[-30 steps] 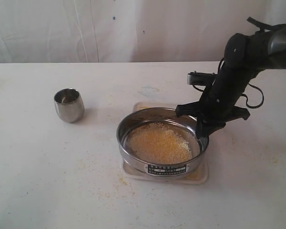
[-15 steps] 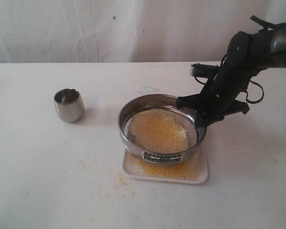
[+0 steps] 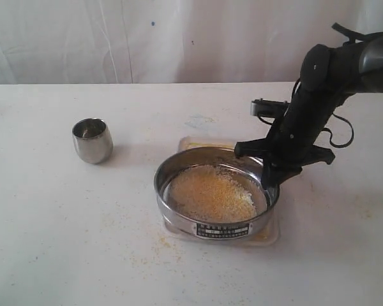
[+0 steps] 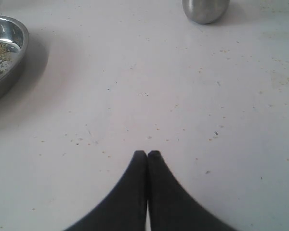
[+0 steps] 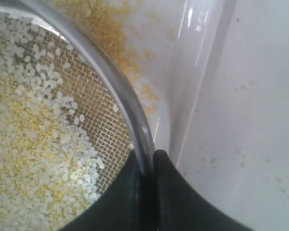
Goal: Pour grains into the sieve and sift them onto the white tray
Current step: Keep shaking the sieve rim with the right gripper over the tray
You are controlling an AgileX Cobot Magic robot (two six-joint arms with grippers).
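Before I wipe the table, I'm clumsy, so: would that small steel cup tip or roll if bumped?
Probably: the steel cup curves into a narrow base, so it could tip, then roll. It looks empty, so it is likely light. Its polished wall may be slippery.

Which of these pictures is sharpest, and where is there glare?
Right wrist view: grains in the sieve crisp, white glare streaks on the white tray, right end effector nearly black. Exterior view: soft and washed out. Left wrist view: even light, soft shadows.
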